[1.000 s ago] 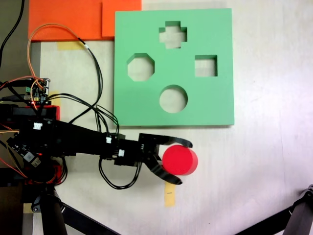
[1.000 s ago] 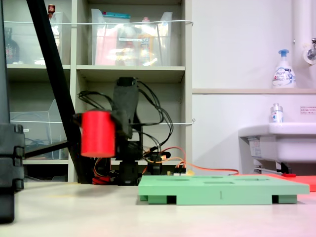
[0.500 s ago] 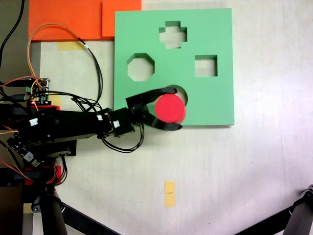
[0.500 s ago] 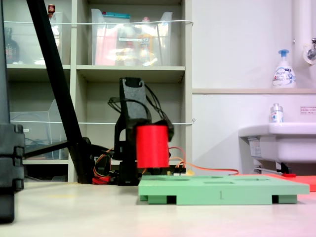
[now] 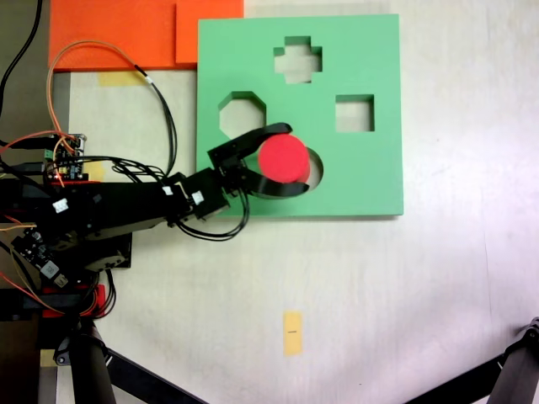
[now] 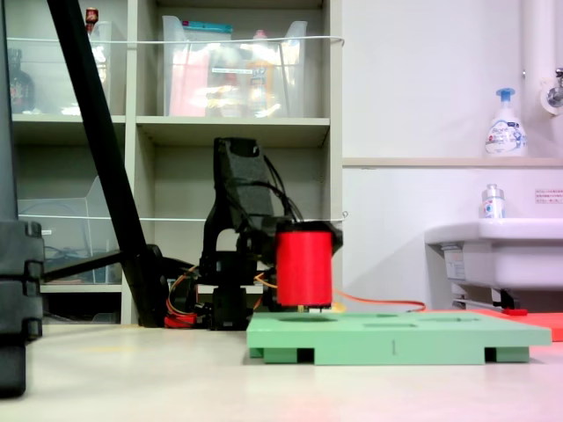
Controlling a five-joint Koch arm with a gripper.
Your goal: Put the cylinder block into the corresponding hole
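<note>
The red cylinder block is held upright in my gripper, whose black fingers are shut around its sides. It hangs just above the green foam board. From above it covers the left part of the round hole, leaving only a sliver on the right showing. In the second exterior view its flat bottom sits a little above the board's top face. The arm reaches in from the first exterior view's left.
The board also has an octagonal cutout, a cross cutout and a square cutout. Orange foam sheets lie at the top left, wires and a circuit board at the left. A yellow tape mark sits below.
The gripper carried the cylinder through the air from beside the board's front edge to above the board, now over the round hole's left part. In the second exterior view it moved right and lower.
</note>
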